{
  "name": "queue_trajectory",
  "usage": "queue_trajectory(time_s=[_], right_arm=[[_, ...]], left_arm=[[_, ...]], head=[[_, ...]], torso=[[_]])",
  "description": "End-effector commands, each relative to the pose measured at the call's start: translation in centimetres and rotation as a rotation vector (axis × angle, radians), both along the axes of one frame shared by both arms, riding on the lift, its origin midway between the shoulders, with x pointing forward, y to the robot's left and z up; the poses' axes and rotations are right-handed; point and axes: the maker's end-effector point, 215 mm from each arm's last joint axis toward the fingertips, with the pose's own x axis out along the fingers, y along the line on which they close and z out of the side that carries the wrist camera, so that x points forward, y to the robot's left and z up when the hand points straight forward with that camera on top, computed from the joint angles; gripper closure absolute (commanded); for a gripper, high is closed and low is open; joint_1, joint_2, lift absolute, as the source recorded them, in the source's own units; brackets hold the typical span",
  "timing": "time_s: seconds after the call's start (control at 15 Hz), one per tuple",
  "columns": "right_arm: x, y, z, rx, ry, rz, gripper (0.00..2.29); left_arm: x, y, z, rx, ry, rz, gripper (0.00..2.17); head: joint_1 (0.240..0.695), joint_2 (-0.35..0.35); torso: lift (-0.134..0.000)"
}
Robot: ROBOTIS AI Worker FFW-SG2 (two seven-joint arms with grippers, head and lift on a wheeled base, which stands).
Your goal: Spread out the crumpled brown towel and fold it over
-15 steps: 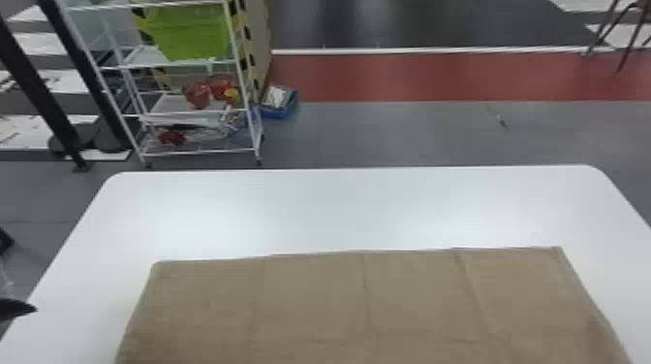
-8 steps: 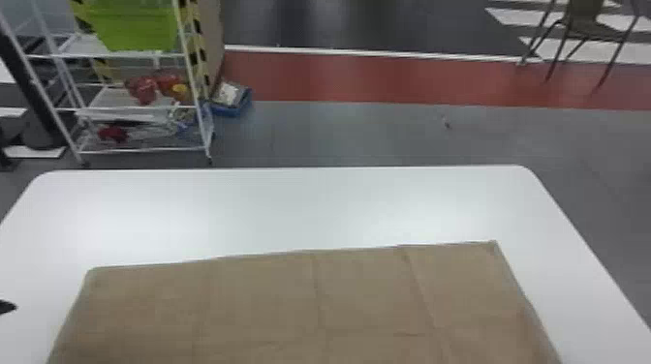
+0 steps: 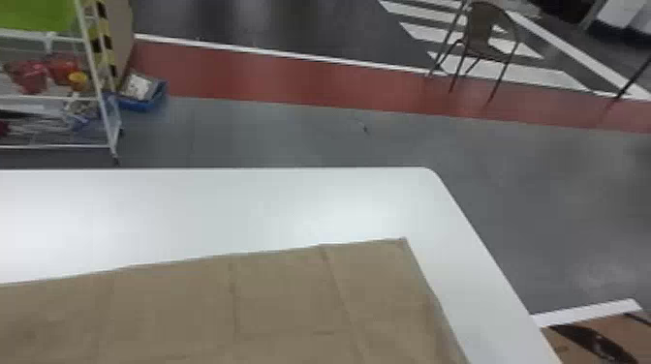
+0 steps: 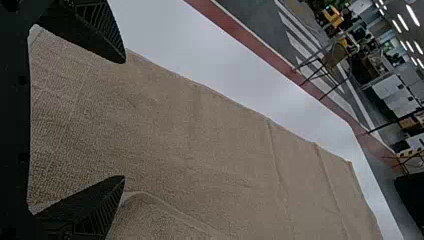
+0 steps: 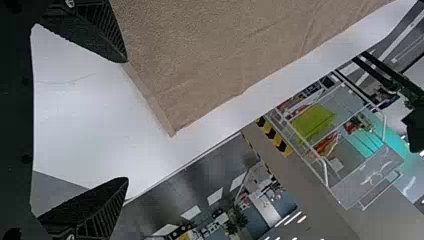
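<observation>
The brown towel (image 3: 271,295) lies spread on the white table (image 3: 339,208), flat apart from creases, with one far corner near the table's rounded corner and a strip of tabletop bare beyond its far edge. The left gripper (image 4: 123,119) is over the towel, its two black fingers standing wide apart with nothing clamped between them; by one finger, a curved edge of cloth is raised. The right gripper (image 3: 581,336) is beside the table's right edge, its fingers likewise spread and gripping nothing, the towel's side edge near one fingertip. On the floor past the table stand a white wire rack (image 3: 104,97) bearing a green bin (image 3: 36,14), a blue crate (image 3: 140,102) just beside the rack, and a chair (image 3: 484,36).
</observation>
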Motion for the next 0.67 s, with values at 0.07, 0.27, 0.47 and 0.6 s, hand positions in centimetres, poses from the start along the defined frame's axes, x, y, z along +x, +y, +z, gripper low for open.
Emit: queue_trajectory(time_s=[0.07,0.27,0.47,0.6], right_arm=[[0.1,-0.5,0.1,0.002,-0.004,-0.008,0.04],[0.1,-1.0,0.4,-0.005,-0.011,-0.017,0.04],[0.4,-1.1,0.6,-0.005,-0.017,-0.019,0.04],[0.6,-1.2,0.4,0.001,-0.011,-0.028,0.04]], left_arm=[[-0.4,0.4,-2.5,0.070,0.062,-0.013,0.06],[-2.4,1.7,-2.8,0.119,0.125,-0.043,0.06],[-4.0,4.0,-3.0,0.163,0.185,-0.031,0.06],[-4.4,5.4,-2.2,0.180,0.183,-0.010,0.06]], head=[[0.695,-0.334],[0.695,-0.338],[0.695,-0.335],[0.695,-0.306]], torso=[[-0.122],[-0.122],[-0.122],[-0.122]])
